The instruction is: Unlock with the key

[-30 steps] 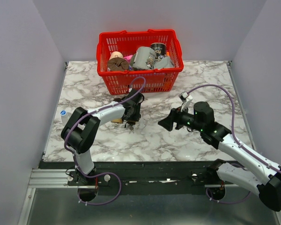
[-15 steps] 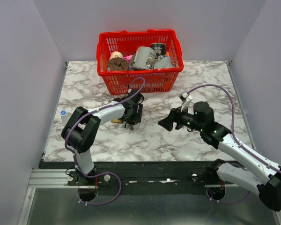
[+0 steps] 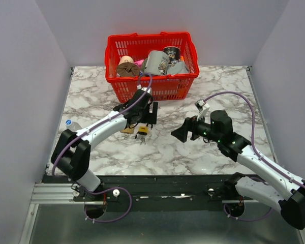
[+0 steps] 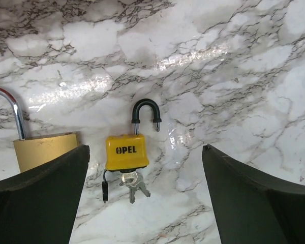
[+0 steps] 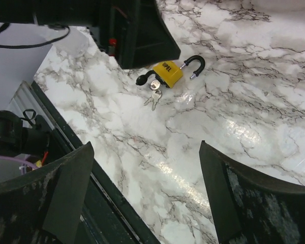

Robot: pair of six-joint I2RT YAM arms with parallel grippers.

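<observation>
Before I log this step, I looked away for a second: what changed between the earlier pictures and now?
The left gripper rose off the marble table and shifted toward the red basket, arm stretching out, jaws wide open. It left the yellow padlock lying free there, shackle open, key in its base. The right gripper, brass padlock and basket stayed put.

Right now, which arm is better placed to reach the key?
Left. The left gripper, open, hangs right above the padlock; the key lies between its fingers in its wrist view. The right gripper, also open, stands off to the side.
</observation>
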